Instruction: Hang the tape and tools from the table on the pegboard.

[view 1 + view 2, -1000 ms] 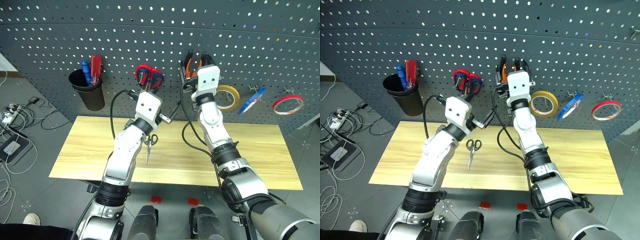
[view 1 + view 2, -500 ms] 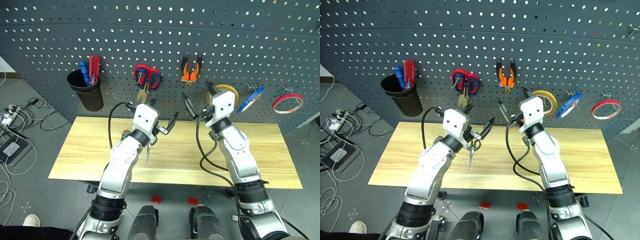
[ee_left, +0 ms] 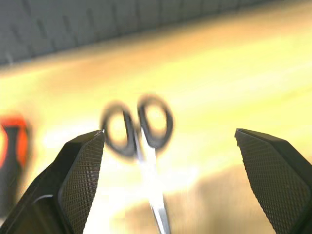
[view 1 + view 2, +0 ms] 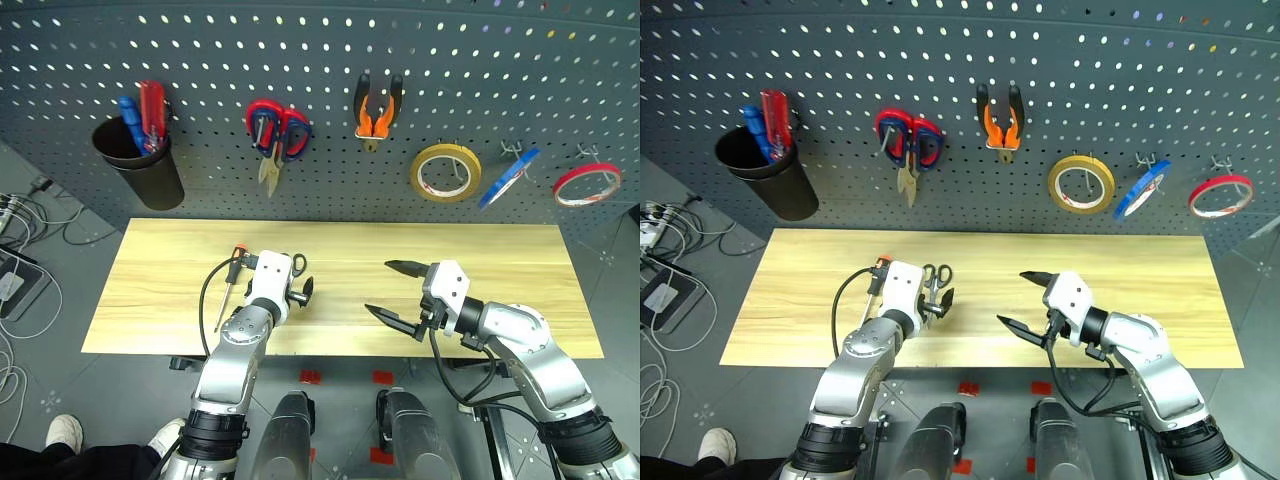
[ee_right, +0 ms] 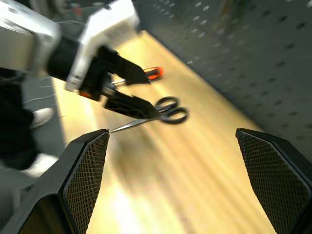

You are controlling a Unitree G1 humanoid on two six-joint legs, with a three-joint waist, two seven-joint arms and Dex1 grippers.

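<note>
Two black fingers of your left gripper [image 4: 932, 303] stand wide apart and hold nothing, set low over the table [image 4: 1160, 285] with the small black-handled scissors [image 3: 141, 146] lying flat straight ahead of them, the ring handles on the far side and the steel blades running back toward the wrist. Judging by that, the step in hand is picking up the scissors, so keep the blades centred in the gap, come down until both pads bracket the pair near the pivot, and close only once the fingertips are level with the wood; a grip on the rings alone would likely let the blades swing. Just beyond the gripper's outer side lies the slim screwdriver [image 4: 229, 283] with its orange-and-black handle, close enough that you should avoid brushing it as you close. Your left forearm reaches forward and slightly downward, wrist bent so the fingers point along the tabletop. Further off on the inner side, your right gripper [image 4: 393, 293] is also spread open and empty, hovering above bare planks with its fingers turned toward the left arm. Beyond both, on the pegboard [image 4: 200, 40], the orange-handled pliers [image 4: 376, 108] and the blue tape [image 4: 508, 177] already hang on hooks.
</note>
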